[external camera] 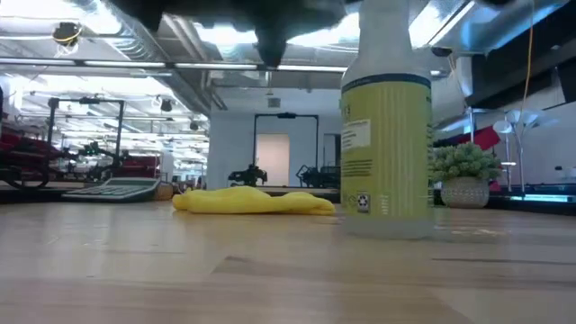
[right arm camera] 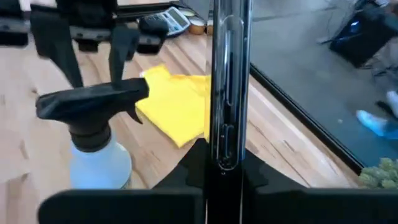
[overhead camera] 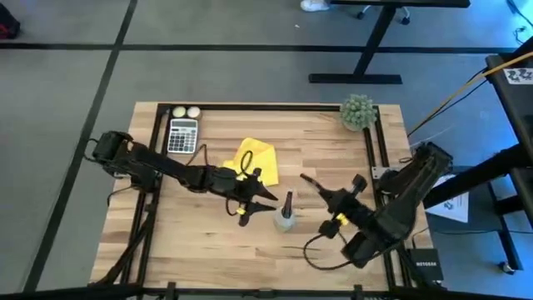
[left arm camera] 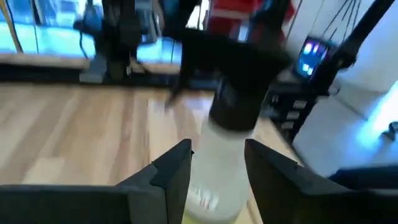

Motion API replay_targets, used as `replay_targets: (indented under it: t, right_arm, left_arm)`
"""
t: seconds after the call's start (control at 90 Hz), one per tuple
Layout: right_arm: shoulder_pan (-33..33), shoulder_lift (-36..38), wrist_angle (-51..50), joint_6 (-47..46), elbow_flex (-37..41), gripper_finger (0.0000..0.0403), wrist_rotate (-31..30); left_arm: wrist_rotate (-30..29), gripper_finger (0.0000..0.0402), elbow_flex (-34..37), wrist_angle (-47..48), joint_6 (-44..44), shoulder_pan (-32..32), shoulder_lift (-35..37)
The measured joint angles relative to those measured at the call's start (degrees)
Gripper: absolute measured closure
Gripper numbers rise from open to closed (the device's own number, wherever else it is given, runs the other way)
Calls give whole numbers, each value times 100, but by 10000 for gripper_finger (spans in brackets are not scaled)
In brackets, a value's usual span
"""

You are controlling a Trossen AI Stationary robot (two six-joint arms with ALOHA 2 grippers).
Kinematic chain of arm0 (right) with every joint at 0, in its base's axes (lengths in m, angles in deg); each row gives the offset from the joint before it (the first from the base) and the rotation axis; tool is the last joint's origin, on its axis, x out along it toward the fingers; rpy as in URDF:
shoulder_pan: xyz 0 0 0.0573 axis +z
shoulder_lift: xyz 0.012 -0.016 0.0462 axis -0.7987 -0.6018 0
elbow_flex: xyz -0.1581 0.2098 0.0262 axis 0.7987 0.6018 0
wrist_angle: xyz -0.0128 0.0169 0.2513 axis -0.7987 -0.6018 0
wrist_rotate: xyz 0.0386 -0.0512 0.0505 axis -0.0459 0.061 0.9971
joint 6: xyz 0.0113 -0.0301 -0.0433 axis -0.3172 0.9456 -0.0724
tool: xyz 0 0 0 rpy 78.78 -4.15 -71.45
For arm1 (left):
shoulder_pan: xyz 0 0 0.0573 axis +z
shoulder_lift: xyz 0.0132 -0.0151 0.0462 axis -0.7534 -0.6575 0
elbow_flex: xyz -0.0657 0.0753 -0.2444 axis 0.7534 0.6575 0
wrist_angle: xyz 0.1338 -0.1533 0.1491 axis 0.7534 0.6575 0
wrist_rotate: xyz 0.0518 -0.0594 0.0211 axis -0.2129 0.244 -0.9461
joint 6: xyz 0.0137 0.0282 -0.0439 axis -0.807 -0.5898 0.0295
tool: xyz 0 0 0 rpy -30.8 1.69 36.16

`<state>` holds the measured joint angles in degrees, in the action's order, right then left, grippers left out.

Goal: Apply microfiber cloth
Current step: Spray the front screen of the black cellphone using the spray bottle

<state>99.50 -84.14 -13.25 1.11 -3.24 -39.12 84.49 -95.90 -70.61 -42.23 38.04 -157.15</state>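
Even overhead light on the bench (overhead camera: 333,167), soft faint shadows, bright ceiling strips with glare in the low view, near bench surface blurred there, left wrist view smeared by blur, blue glow at its edges.

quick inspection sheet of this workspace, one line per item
surface: wooden table with a dark frame, on grey floor
job's things: microfiber cloth crumpled flat behind the centre, held by neither gripper
clutter: spray bottle upright near the front; calculator and two pale balls at the back left; fuzzy green plant at the back right corner
grippers: left gripper open, fingers either side of the spray bottle; right gripper shut on a thin dark phone
cables: yellow cable off the table's right
surroundings: desk leg, papers, a small black box on the table's front right corner
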Motion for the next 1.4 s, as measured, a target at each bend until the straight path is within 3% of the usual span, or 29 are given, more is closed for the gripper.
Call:
replay_targets:
  t: [0.233,0.422,0.567,0.867,1.067,1.4]
  right_arm:
    - [-4,1204,280,-504,1351,393,-90]
    - [-2,2129,2031,-450,3015,393,34]
    - [-2,2465,2997,10,3699,393,94]
    - [-2,2434,3892,914,3818,393,58]
    - [-2,2399,4506,1543,3816,393,-133]
    - [-13,2152,4952,1861,3816,393,-136]
  left_arm:
    - [237,225,-171,-62,403,241,-96]
    - [690,159,-729,281,97,179,-550]
    - [741,115,-1051,893,1,109,-620]
    - [-21,100,-1134,892,68,98,-687]
    - [173,100,-1132,305,59,36,-908]
    - [-242,100,-1132,-462,96,-163,-1342]
